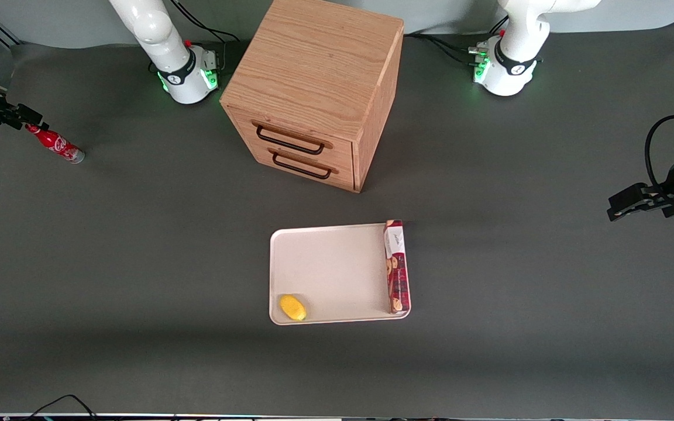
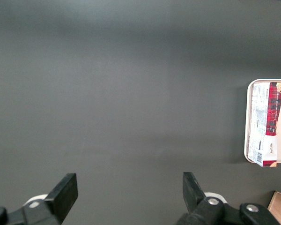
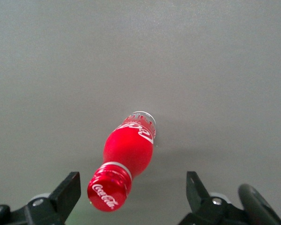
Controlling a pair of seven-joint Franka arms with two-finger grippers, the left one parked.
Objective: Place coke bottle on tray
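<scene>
1. While the coke bottle [image 1: 56, 144] is standing on the table [image 1: 138, 245] at the working arm's end, the gripper [image 1: 26, 120] is hovering just above its red cap, with the fingers [image 3: 68, 190] spread wide and gripping nothing.
2. In the right wrist view the cap is lying between the two open fingers, nearer to one of them, so I judge that the gripper is lining up for a grasp at the neck and needs a little centring first.
3. The bottle is looking tilted in the front view, but I am thinking this is mostly the camera angle; its silvery base is resting on the table.
4. The tray [image 1: 325, 263] is lying well apart from the bottle, near the middle of the table, nearer to the front camera than the cabinet [image 1: 313, 88].
5. A cookie box [image 1: 396, 266] is lying along the tray edge toward the parked arm's end, and a lemon [image 1: 292, 307] is sitting in the near corner toward the working arm's end, so the bare middle is staying free for the bottle.
6. The table is covered with a dark grey matte sheet, flat and even; I am expecting that the slim bottle tips easily on it if it is pushed.
7. A pale wall and some cables are showing at the table's edge.
</scene>
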